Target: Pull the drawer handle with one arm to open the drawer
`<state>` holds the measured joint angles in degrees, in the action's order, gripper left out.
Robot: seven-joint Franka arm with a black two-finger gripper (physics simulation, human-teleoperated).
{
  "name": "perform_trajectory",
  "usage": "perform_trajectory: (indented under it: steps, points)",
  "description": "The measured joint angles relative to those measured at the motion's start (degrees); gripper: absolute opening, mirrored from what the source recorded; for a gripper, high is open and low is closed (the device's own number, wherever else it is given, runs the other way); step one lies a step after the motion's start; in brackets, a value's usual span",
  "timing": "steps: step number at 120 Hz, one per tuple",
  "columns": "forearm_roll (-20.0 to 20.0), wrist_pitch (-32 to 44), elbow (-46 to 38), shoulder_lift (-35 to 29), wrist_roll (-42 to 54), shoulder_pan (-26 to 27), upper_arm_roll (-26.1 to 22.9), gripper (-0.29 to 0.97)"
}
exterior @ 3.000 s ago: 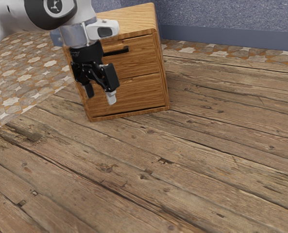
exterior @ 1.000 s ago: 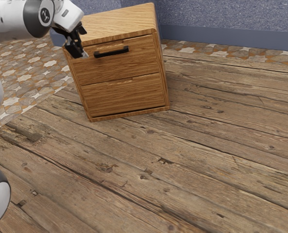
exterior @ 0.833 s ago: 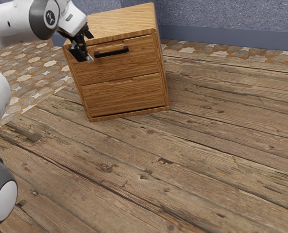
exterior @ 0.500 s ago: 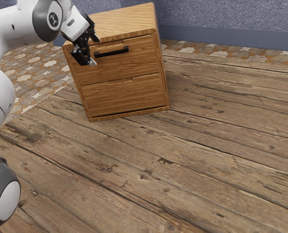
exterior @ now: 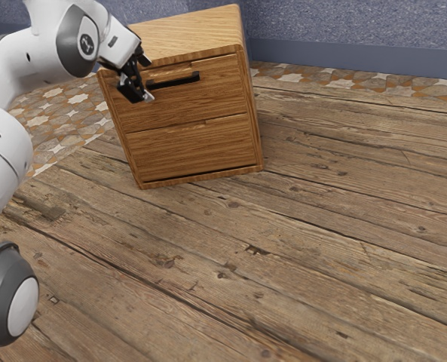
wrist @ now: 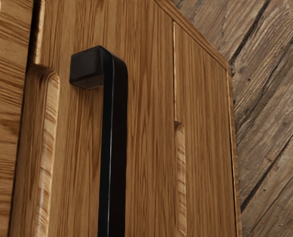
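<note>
A wooden cabinet (exterior: 231,45) sits in the upper middle of the exterior view, on a floor (exterior: 298,256) of worn planks, with patterned tiles (exterior: 50,113) to its left and a blue-grey wall (exterior: 344,23) along the top edge. Its front faces the lower left and carries two drawers, one above the other. The top drawer (exterior: 208,98) bears a black bar handle (exterior: 173,80) lying level across its upper part. The lower drawer (exterior: 193,147) shows no handle. The top drawer's front looks flush with the cabinet frame, so it reads as shut. The white arm (exterior: 27,45) comes in from the upper left corner and runs down the left edge, with a grey joint in the lower left. The black gripper (exterior: 138,93) hangs at the cabinet's upper left corner, just beside the left end of the handle, over the top drawer's face. Whether it touches the handle cannot be made out, nor whether it is spread or pressed together. In the wrist view the handle (wrist: 111,148) appears close up as a dark bar with a squared end standing off the drawer face (wrist: 151,123). A seam beyond it separates the two drawer fronts, and floor planks (wrist: 270,98) lie past the cabinet's edge.
</note>
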<state>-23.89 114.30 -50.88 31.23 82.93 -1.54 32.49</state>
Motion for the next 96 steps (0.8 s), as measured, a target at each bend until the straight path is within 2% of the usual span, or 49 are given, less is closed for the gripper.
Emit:
perform_trajectory:
  steps: [42,96]
  points:
    - [-2.2,2.5,-0.2,1.8,-2.5,-0.2,-4.3,0.68]
    - [-2.7,3.9,-0.9,2.8,-4.5,-0.2,-4.8,0.69]
